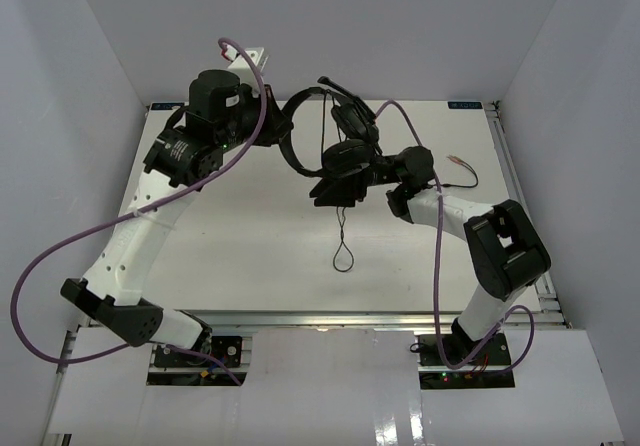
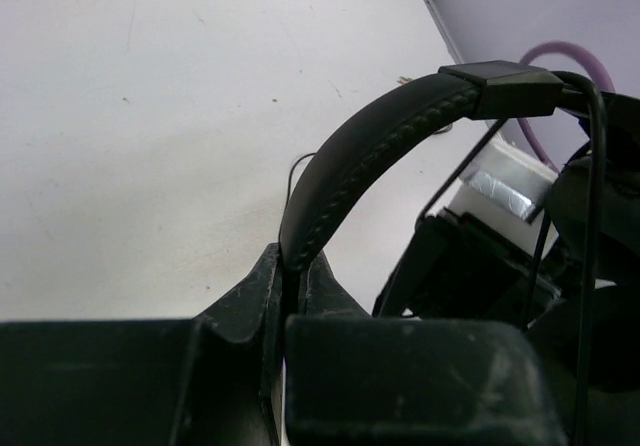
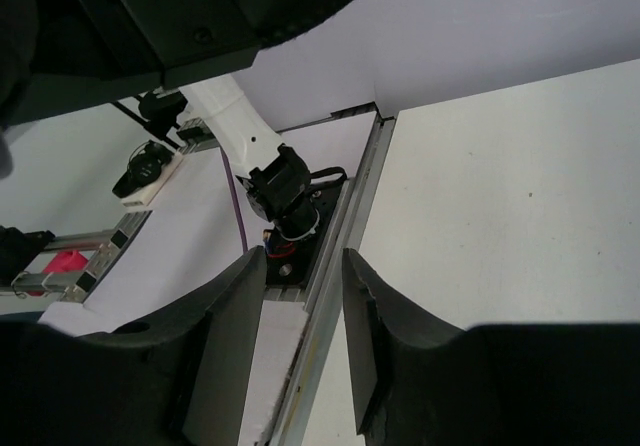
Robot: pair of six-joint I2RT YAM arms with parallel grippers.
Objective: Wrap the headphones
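The left end effector (image 2: pixel 285 301) is clamped on the headphones (image 1: pixel 341 158). The right end effector (image 3: pixel 300 301) is apart and empty. The cord (image 1: pixel 340 228) hangs loose, so wrapping is not yet done.

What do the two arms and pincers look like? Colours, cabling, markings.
Left arm and right arm match: white tubular links, chunky black joint housings. Left pincer and right pincer are matt black, each with two blunt moulded fingers. A thick purple cable loops loosely along each arm. No readable markings, no sleeves.
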